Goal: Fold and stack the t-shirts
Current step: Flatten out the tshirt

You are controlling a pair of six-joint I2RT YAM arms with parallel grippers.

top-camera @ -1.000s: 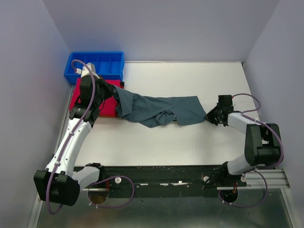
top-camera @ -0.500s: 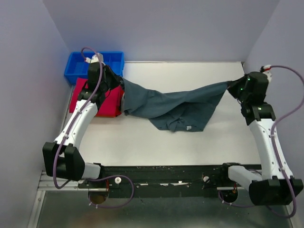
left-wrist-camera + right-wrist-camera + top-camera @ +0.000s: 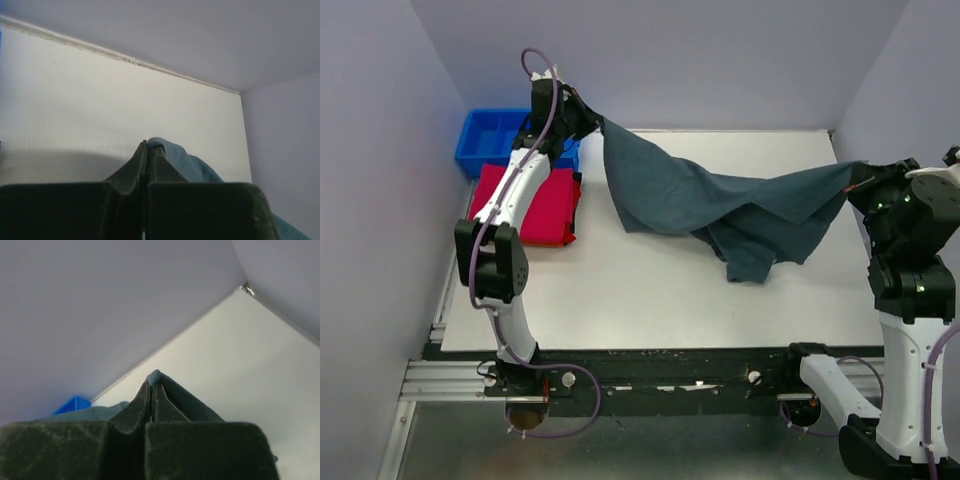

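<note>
The slate grey-blue t-shirt point(image 3: 720, 200) hangs stretched between both raised arms above the table, its middle sagging down toward the tabletop. My left gripper point(image 3: 595, 118) is shut on one corner of it at the back left; the cloth point(image 3: 170, 155) pokes out beside the closed fingertips point(image 3: 148, 146). My right gripper point(image 3: 857, 180) is shut on the opposite corner at the right; a nub of cloth point(image 3: 154, 377) shows between its tips. The red-magenta t-shirt point(image 3: 542, 205) lies folded flat at the table's left side.
A blue plastic tray point(image 3: 490, 145) with dividers stands at the back left corner, behind the red shirt. Purple-grey walls close in the left, back and right. The white tabletop point(image 3: 650, 290) lies under the hanging shirt.
The right arm has risen and pulled away from the left, lifting the grey-blue shirt off the table and stretching it out. The left gripper went back over the tray; the right went up toward the right wall.
</note>
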